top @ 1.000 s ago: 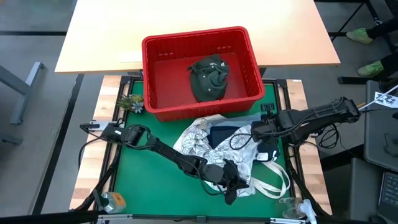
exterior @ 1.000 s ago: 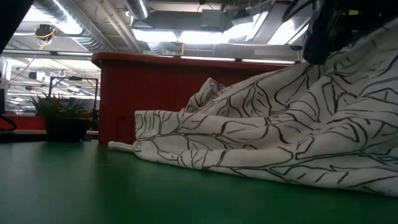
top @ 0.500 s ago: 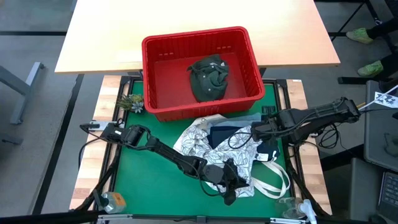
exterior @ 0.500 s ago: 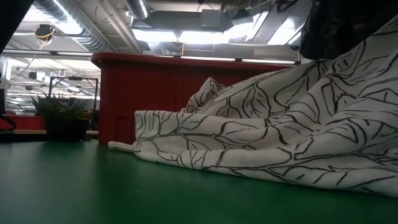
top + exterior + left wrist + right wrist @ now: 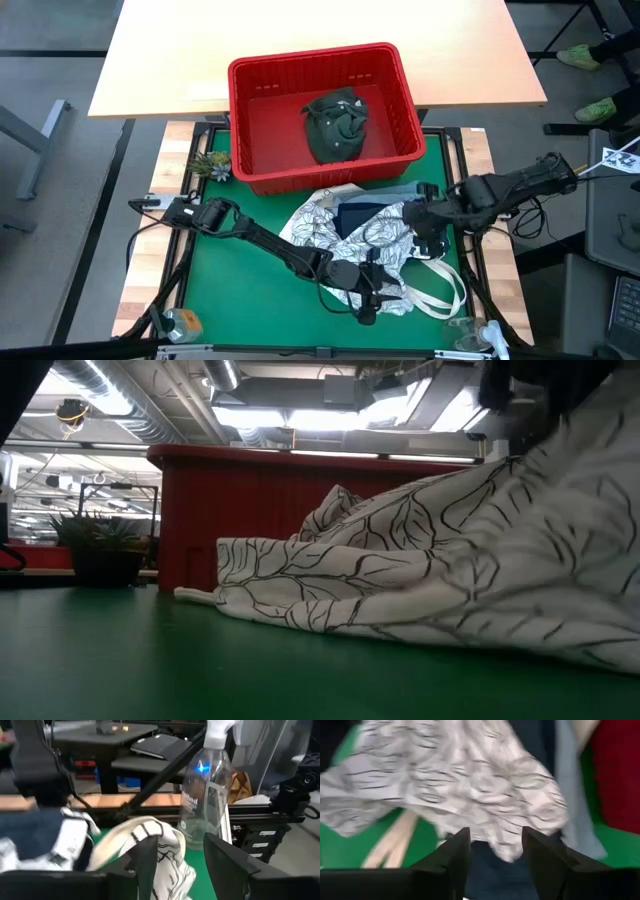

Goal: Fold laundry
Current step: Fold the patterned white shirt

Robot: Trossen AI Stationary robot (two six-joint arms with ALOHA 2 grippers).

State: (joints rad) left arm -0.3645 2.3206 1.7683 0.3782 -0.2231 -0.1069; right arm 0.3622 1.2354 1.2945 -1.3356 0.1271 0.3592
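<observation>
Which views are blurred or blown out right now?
Right wrist view: the leaf-print cloth is smeared by motion. Low view: the same cloth goes soft at the right side, and the ceiling lights are blown out. Left wrist view: a glare spot on the spray bottle. High view: evenly lit, sharp.

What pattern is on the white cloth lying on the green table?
Dark, leaf-like lines all over the white cloth, clearest in the low view.
</observation>
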